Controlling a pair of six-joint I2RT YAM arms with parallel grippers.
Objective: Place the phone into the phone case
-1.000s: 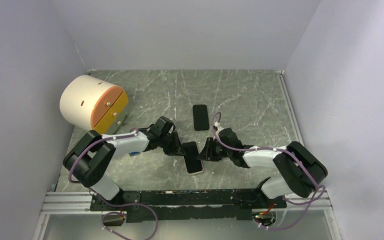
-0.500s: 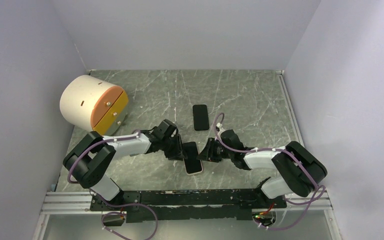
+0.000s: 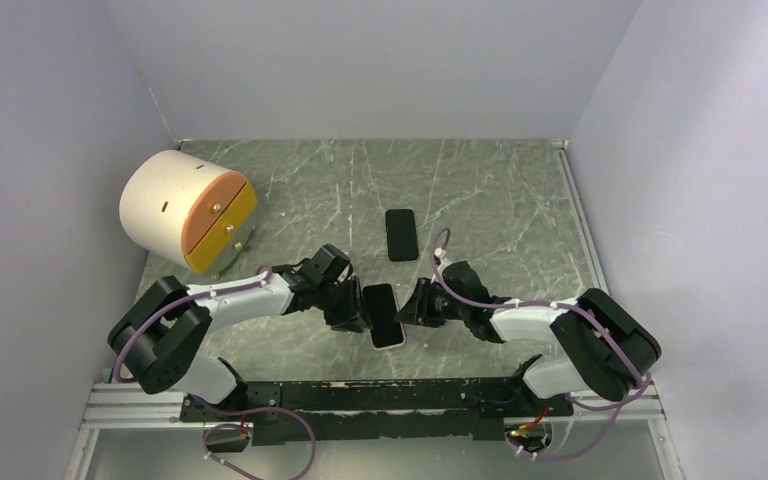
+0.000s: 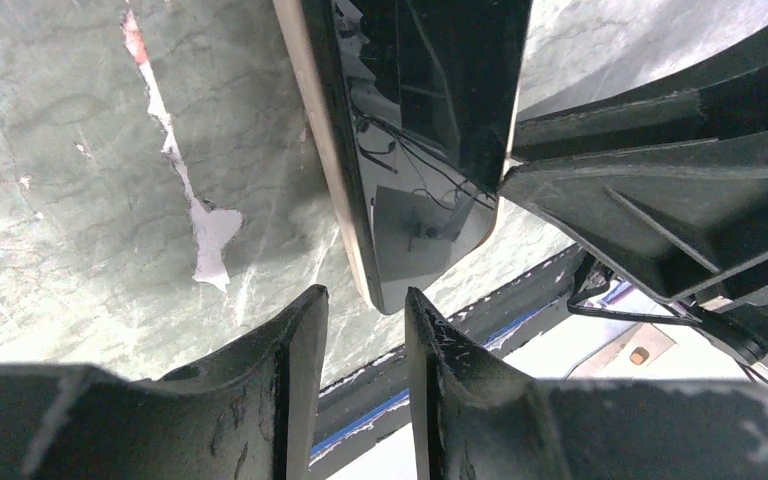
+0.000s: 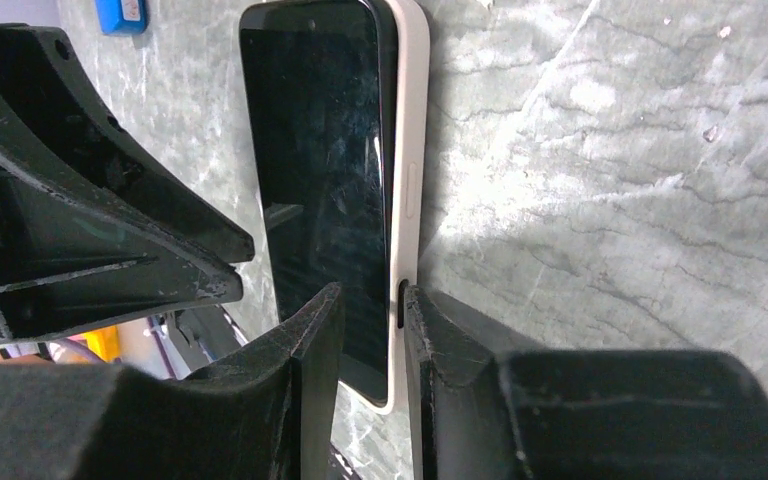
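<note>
Toward 6 o'clock on the table point(image 3: 500, 200), the phone point(image 3: 382, 310) lies in the case point(image 5: 416, 150), flanked at 9 o'clock by the left gripper point(image 4: 365, 300), nearly closed and empty, and at 3 o'clock by the right gripper point(image 5: 372, 295), barely parted with its hold unclear, probably to press the edges home.

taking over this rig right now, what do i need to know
Left pincer: closed to a slit, holding nothing, tips at a corner of the phone case.
Right pincer: closed to a slit over the case's side edge; no clear grip.
Phone: lying in the case between both arms. A second phone lies farther back.
Done: phone set in the case.
To do: check that every edge is seated, press if not, then back off.
</note>
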